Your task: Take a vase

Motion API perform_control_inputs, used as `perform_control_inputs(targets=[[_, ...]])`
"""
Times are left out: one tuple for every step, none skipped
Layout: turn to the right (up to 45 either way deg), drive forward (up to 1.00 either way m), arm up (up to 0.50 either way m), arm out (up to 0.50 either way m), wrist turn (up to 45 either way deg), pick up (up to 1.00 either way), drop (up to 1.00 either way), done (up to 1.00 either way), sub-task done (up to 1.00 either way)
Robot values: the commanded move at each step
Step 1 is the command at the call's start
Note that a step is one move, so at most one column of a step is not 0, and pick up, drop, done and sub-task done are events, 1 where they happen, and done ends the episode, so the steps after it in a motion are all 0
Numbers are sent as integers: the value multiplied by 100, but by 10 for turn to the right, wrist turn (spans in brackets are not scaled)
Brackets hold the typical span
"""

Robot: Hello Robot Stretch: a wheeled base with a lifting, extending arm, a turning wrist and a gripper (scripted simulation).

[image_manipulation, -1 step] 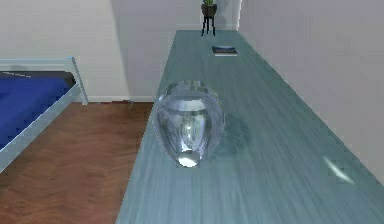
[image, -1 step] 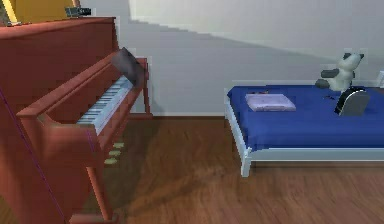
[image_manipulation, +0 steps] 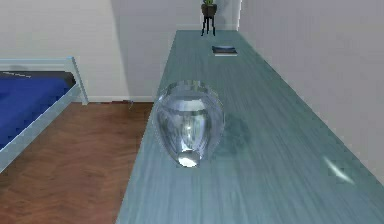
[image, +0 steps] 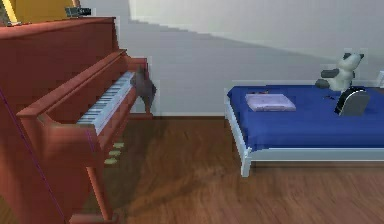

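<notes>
Two views | forward: piano (image: 60, 90), bed (image: 310, 122) with plush toy (image: 343, 70) | arm side: glass vase (image_manipulation: 190, 122) upright on desk (image_manipulation: 280, 130), by the desk edge at the view's left, toward its near end | jaws: state cannot be told | progress: vase apparently untaken; grasp and lift remain.

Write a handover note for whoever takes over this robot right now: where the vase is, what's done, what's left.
Vase: the clear glass vase stands upright on the long blue-grey table, toward its near end, in the arm side view.
Also on the table: a dark flat thing farther along; a potted plant at the far end.
Ahead: a piano and a bed with a blue cover.
Done: the robot stands alongside the table, with the vase on the arm's side.
Left: reach out to the vase, grasp it and lift it clear; it is not yet taken.
</notes>
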Motion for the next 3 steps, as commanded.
perform_control_inputs(targets=[[0,0,38,0,0,0,0,0,0],[0,0,0,6,0,0,0,0,0],[0,0,0,0,450,0,0,0,0]])
